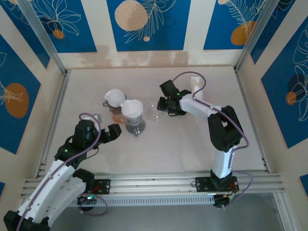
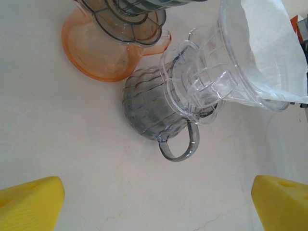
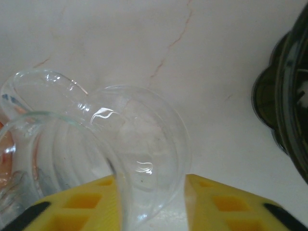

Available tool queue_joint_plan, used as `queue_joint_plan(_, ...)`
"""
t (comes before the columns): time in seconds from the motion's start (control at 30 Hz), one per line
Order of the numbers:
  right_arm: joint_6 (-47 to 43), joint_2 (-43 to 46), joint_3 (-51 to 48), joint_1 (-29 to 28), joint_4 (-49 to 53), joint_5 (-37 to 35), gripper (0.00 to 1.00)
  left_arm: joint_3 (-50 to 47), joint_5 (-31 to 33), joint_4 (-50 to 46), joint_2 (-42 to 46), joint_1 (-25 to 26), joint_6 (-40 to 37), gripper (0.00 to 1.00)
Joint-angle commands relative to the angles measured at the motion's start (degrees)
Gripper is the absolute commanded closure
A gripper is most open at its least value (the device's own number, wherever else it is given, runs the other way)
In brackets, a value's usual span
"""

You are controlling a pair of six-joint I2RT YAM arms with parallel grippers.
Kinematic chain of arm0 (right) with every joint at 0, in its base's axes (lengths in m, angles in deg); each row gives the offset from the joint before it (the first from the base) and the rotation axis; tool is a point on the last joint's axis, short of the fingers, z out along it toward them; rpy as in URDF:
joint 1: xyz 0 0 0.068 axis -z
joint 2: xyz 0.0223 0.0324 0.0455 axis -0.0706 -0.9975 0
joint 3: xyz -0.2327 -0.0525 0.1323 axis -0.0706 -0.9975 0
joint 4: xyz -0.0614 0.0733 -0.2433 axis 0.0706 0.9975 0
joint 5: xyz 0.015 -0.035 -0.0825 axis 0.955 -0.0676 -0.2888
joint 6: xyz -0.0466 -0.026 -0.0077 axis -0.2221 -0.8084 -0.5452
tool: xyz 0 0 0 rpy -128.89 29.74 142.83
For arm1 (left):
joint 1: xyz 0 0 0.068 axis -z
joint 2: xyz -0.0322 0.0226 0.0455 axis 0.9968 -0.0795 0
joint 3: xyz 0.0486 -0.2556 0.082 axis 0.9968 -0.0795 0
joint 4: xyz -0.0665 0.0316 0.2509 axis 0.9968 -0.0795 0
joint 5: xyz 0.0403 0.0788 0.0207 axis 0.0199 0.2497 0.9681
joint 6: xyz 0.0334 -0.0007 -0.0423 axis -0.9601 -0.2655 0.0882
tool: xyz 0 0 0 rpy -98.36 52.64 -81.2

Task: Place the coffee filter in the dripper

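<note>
Far left, we find the left gripper (image 1: 109, 133) spread fully wide and holding nothing, aimed at the glassware from the near side.

Next stands an orange server (image 2: 96, 53) carrying a dark dripper (image 2: 122, 17), with a white filter (image 1: 114, 97) seated on top. Just beside it, a grey server (image 2: 149, 110) carries a clear dripper (image 2: 211, 72), which also holds a coffee filter (image 2: 269, 48).

Right of these sits an empty server (image 3: 144, 139) of clear glass with no filter in it. The right gripper (image 3: 151, 195) has its fingers closing about the wall at this server's rim, and the pads do not yet both appear to be in contact.

A white object (image 1: 195, 84) stands near the back edge; we cannot identify it.

Risks: smooth glass pinched at a thin edge may slip or pivot. The empty server sits close to the grey server's stack, so any swing could tip it and unseat its filter.
</note>
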Motion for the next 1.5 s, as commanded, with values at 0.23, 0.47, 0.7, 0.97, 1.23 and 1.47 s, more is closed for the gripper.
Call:
queue_joint_plan(0.23,-5.05,5.30,-2.64,-1.64,5.97,-3.02,0.89,-0.62,0.75,0.03,0.74,-0.72,-0.16,0.00)
queue_joint_plan(0.47,-7.36,15.75,-11.70,-4.86,7.46,-3.95,0.92,-1.45,1.24,-0.19,1.07,-0.72,-0.25,0.00)
queue_joint_plan(0.7,-4.41,23.02,-18.79,-13.97,11.18,-6.62,0.92,-2.36,0.57,1.26,-0.55,-0.73,0.25,0.00)
queue_joint_plan(0.97,-1.00,23.19,-21.54,-20.24,12.52,-9.85,0.92,-2.74,0.52,1.60,-0.66,-0.73,0.35,0.00)
queue_joint_plan(1.23,0.49,21.03,-21.13,-22.64,12.58,-12.03,0.80,-3.32,-0.15,2.20,-0.58,-0.74,0.08,0.00)
queue_joint_plan(1.47,0.14,25.98,-20.99,-21.20,13.06,-13.95,0.64,-3.33,-0.40,2.79,-0.76,-0.71,-0.07,0.00)
